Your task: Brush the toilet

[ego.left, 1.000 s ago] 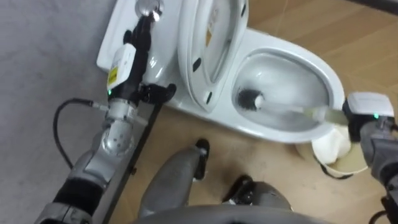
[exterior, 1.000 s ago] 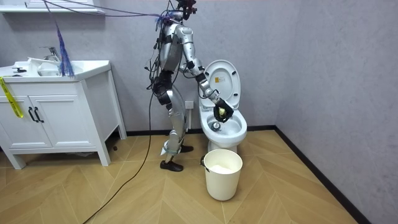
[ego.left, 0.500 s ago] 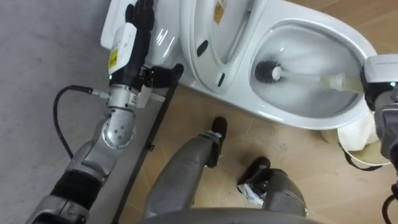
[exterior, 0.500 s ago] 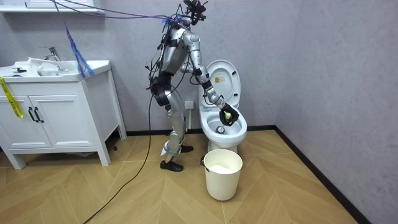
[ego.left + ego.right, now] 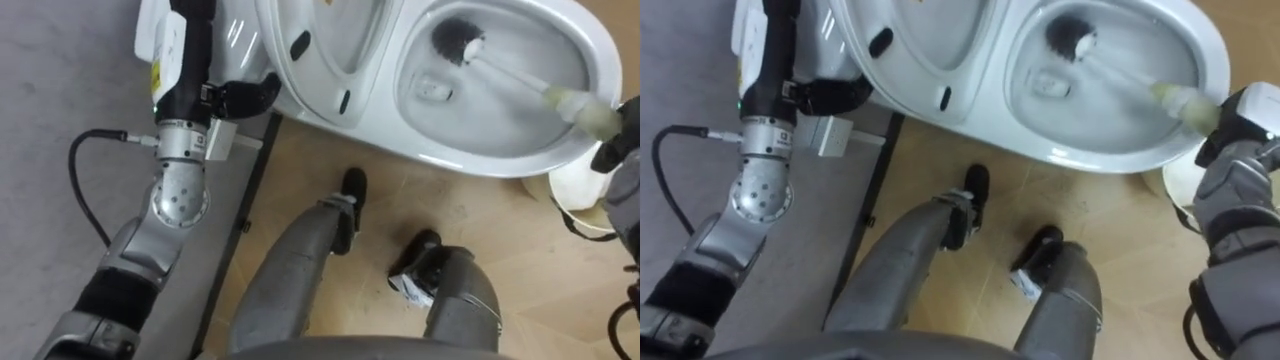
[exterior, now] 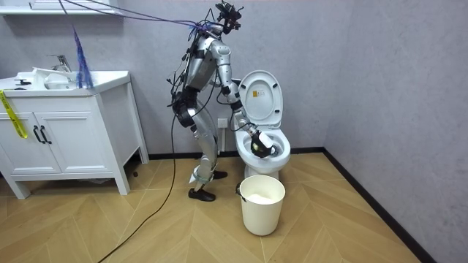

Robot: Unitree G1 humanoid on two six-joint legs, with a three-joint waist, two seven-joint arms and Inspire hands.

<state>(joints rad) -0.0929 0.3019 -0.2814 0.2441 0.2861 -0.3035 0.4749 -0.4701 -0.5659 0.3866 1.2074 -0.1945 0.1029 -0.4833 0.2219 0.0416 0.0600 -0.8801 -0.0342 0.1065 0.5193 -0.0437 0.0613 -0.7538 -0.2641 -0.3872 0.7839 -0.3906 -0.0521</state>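
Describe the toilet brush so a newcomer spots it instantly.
Start at the white ceramic toilet bowl with its lid raised. Inside slants a long toilet brush, its pale handle gripped by the robot's right hand at the rim. Its round black bristle head is the only dark thing against the white bowl.

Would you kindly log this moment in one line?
toilet brush: head in toilet bowl; right hand: gripping it; left hand: open, beside raised seat

The left hand (image 5: 192, 12) is cut off by the top edge, so its fingers cannot be read. The toilet brush (image 5: 1110, 68) handle's end vanishes inside the right hand (image 5: 1222, 140), and a cream bucket (image 5: 568, 192) peeks out, mostly hidden behind that arm.
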